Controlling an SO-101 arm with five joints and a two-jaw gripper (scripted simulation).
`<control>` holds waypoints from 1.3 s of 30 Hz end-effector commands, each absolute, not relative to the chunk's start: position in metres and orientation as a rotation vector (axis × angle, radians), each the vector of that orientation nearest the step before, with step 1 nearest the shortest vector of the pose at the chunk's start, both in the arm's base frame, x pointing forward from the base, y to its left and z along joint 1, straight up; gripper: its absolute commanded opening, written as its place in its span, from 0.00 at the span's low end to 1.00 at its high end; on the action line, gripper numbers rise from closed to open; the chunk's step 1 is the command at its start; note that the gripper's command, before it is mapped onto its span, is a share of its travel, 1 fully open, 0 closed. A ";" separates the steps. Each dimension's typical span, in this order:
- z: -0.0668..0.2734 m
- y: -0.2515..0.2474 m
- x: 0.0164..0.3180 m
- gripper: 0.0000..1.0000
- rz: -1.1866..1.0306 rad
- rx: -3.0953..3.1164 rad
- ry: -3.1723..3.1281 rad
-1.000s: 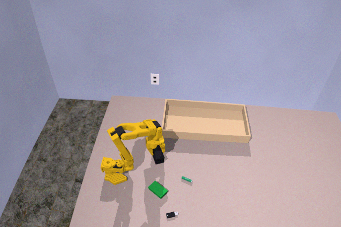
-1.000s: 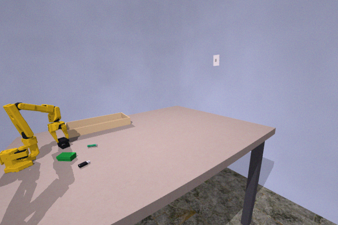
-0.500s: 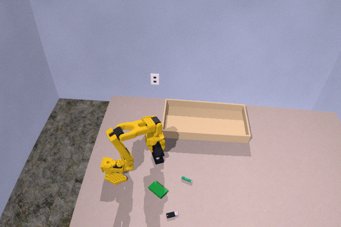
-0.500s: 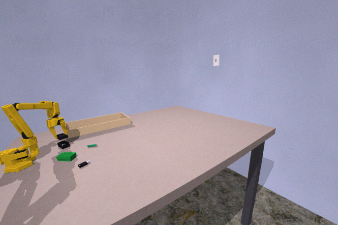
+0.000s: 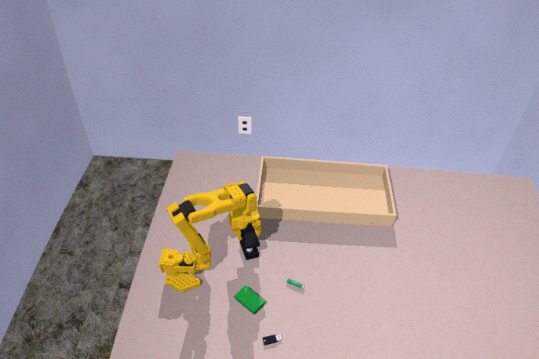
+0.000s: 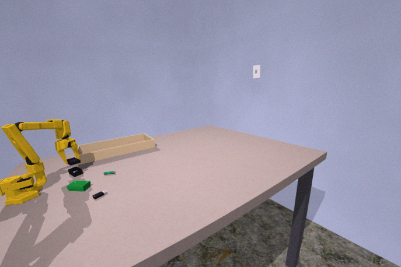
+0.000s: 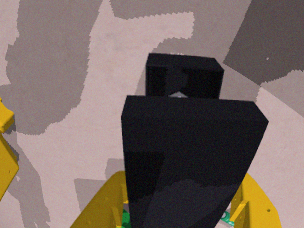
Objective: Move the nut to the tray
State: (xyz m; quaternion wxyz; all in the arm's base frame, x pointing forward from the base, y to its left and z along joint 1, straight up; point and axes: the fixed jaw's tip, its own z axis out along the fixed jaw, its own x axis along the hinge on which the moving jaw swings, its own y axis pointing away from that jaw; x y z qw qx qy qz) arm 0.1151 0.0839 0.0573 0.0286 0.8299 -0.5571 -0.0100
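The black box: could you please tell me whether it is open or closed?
Open: the gripper holds its lid above the base, exposing the nut.
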 end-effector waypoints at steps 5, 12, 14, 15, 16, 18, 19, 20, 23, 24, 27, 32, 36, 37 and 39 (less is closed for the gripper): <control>0.067 0.089 0.119 0.21 0.000 2.618 -1.737; 0.067 0.089 0.119 0.21 0.000 2.618 -1.737; 0.068 0.089 0.120 0.21 0.000 2.618 -1.737; 0.068 0.090 0.120 0.21 0.000 2.618 -1.737; 0.069 0.090 0.120 0.21 0.000 2.618 -1.737; 0.071 0.090 0.121 0.21 0.000 2.618 -1.737; 0.072 0.091 0.122 0.21 0.000 2.618 -1.737; 0.073 0.091 0.122 0.21 0.000 2.618 -1.737; 0.075 0.091 0.123 0.21 0.000 2.618 -1.737; 0.075 0.091 0.123 0.21 0.000 2.618 -1.737; 0.075 0.091 0.123 0.21 0.000 2.618 -1.737; 0.075 0.091 0.123 0.21 0.000 2.618 -1.737; 0.075 0.091 0.123 0.21 0.000 2.618 -1.737; 0.075 0.091 0.123 0.21 0.000 2.618 -1.737; 0.075 0.091 0.123 0.21 0.000 2.618 -1.737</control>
